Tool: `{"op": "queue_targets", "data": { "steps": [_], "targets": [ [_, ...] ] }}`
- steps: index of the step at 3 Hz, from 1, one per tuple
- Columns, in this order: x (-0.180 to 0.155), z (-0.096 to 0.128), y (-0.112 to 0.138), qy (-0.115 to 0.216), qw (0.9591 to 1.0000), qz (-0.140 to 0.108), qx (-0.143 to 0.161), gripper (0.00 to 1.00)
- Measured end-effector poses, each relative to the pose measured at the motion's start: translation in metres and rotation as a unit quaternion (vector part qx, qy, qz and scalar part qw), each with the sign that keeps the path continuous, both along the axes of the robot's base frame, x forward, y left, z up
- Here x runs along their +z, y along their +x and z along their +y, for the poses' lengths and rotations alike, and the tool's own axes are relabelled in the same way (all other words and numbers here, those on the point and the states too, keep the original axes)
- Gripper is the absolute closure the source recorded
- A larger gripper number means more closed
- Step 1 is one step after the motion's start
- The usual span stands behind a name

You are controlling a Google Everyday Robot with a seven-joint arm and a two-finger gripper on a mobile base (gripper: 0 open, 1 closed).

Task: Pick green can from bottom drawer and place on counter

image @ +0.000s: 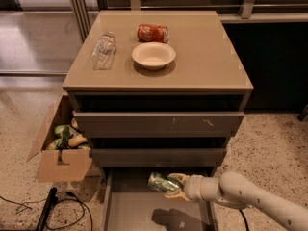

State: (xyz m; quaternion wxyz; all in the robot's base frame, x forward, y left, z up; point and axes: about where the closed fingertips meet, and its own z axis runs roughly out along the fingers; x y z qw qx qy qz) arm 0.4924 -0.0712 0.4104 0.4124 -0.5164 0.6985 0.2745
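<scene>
A red soda can (152, 32) lies near the back edge of the counter (211, 57), with a cream bowl (153, 55) just in front of it. A clear plastic bottle (104, 49) lies by the left edge. An open cardboard box (62, 165) stands on the floor beyond that edge. The gripper (169, 186) hangs below the front edge.

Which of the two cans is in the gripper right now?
The green can, clamped in the gripper above the bottom drawer; the red can lies on the counter beside the bowl.
</scene>
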Motion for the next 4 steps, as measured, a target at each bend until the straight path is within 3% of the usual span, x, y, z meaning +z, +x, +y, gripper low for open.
{"op": "queue_targets", "data": {
  "steps": [1, 2, 3, 4],
  "targets": [
    [0.064, -0.003, -0.003, -0.018, 0.9984, -0.052, 0.013, 1.00],
    [0.147, -0.014, -0.014, -0.044, 0.9921, -0.115, 0.024, 1.00],
    [0.255, -0.045, -0.020, -0.081, 0.9813, -0.173, 0.026, 1.00],
    [0.325, -0.059, -0.020, -0.092, 0.9765, -0.190, 0.044, 1.00]
  ]
}}
